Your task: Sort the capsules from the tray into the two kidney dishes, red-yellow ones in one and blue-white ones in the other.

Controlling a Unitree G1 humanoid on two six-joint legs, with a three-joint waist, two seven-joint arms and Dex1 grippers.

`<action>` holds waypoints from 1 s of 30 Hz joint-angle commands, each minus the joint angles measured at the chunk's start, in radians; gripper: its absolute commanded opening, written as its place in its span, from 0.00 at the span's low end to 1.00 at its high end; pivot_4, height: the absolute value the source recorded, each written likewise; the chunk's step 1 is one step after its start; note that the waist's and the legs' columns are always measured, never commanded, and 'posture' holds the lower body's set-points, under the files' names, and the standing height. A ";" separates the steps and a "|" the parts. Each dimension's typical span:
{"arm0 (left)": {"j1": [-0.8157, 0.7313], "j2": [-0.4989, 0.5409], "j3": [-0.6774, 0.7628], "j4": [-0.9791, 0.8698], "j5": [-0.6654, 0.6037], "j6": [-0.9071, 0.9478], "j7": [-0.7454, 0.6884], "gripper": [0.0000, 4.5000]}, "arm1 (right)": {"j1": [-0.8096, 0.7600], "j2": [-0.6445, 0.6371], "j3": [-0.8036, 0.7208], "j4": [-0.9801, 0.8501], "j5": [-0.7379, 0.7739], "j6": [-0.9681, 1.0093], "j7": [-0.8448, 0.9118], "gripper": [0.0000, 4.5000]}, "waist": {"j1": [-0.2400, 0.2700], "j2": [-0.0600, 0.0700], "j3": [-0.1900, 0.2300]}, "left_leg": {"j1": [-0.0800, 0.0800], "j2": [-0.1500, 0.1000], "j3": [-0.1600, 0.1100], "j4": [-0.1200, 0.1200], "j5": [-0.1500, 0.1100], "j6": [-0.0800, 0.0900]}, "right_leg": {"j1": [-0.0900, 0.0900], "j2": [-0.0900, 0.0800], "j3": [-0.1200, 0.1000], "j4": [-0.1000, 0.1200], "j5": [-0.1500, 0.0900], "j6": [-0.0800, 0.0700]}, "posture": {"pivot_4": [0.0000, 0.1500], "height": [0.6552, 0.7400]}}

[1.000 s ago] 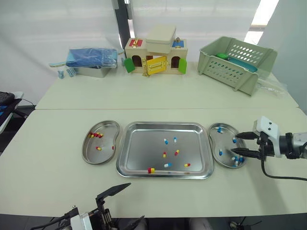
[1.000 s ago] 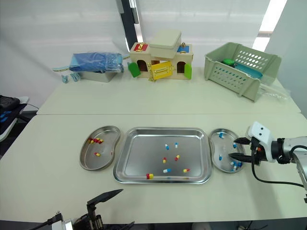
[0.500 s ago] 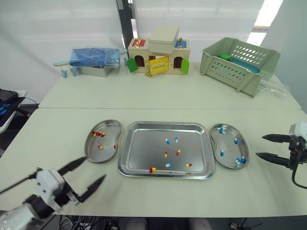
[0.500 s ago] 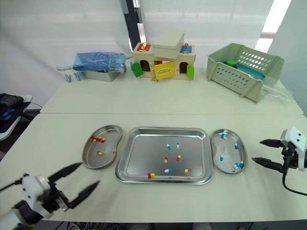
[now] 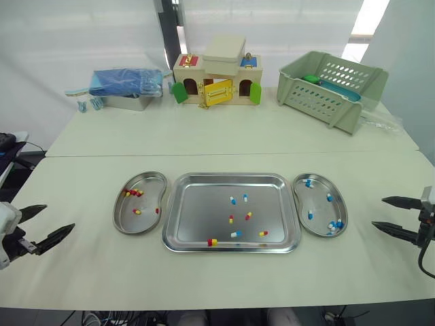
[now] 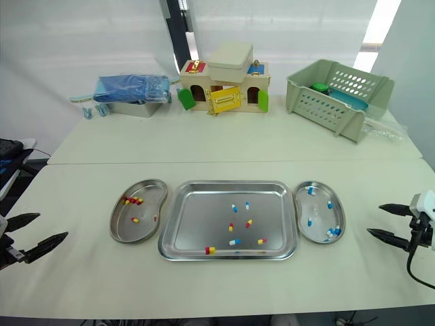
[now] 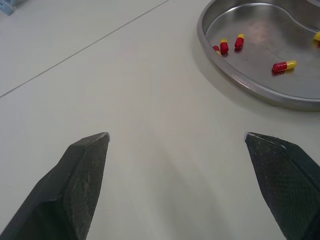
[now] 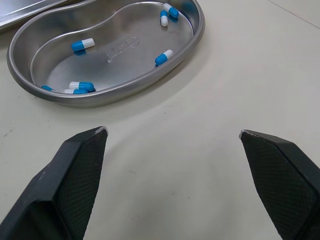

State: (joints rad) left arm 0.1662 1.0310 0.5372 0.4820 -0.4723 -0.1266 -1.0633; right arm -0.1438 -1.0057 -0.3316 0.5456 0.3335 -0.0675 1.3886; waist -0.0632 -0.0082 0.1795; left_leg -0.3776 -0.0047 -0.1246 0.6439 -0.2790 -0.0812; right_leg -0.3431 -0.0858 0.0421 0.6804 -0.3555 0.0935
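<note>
Capsules (image 5: pixel 232 200) in tray (image 5: pixel 197 210), left dish (image 5: pixel 146 187), right dish (image 5: pixel 318 210)

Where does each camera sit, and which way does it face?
Eye views: on the head, facing forward and down at the tray, left kidney dish, right kidney dish; open left gripper and right gripper at the sides.
Left wrist view: on that wrist, facing along its fingers to the left kidney dish's red-yellow capsules.
Right wrist view: likewise, past its fingers to the right kidney dish's blue-white capsules.
Shared: each dish appears in its wrist view and the eye views.
</note>
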 commanded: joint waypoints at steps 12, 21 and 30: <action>-0.084 -0.087 -0.117 -0.377 -0.021 0.082 -0.075 1.00 | 0.385 0.151 -0.109 -0.579 0.245 0.066 0.006 0.99 | 0.015 0.000 0.000 | -0.001 0.000 -0.001 0.001 0.000 0.000 | 0.000 0.000 -0.001 0.000 0.000 0.000 | 1.00 1.00; -0.266 -0.186 -0.388 -0.581 -0.015 0.142 -0.173 1.00 | 0.619 0.351 -0.027 -0.956 0.297 0.020 -0.056 0.99 | 0.022 0.000 -0.001 | 0.000 0.000 -0.002 0.001 0.000 0.000 | 0.003 0.000 -0.001 0.000 0.000 0.000 | 1.00 1.00; -0.474 -0.306 -0.632 -0.541 0.099 0.088 -0.269 1.00 | 0.633 0.448 0.103 -0.984 0.239 -0.063 -0.103 0.99 | 0.022 -0.001 -0.001 | 0.003 0.000 -0.003 0.002 0.000 0.000 | 0.006 0.000 -0.002 0.000 0.000 0.000 | 1.00 1.00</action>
State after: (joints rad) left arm -0.2967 0.7228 -0.0750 -0.0595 -0.4015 -0.0183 -1.3168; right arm 0.4895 -0.5635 -0.2310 -0.4109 0.5716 -0.1030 1.2998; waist -0.0417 -0.0089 0.1788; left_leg -0.3747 -0.0051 -0.1275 0.6456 -0.2788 -0.0815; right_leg -0.3372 -0.0855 0.0405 0.6802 -0.3554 0.0938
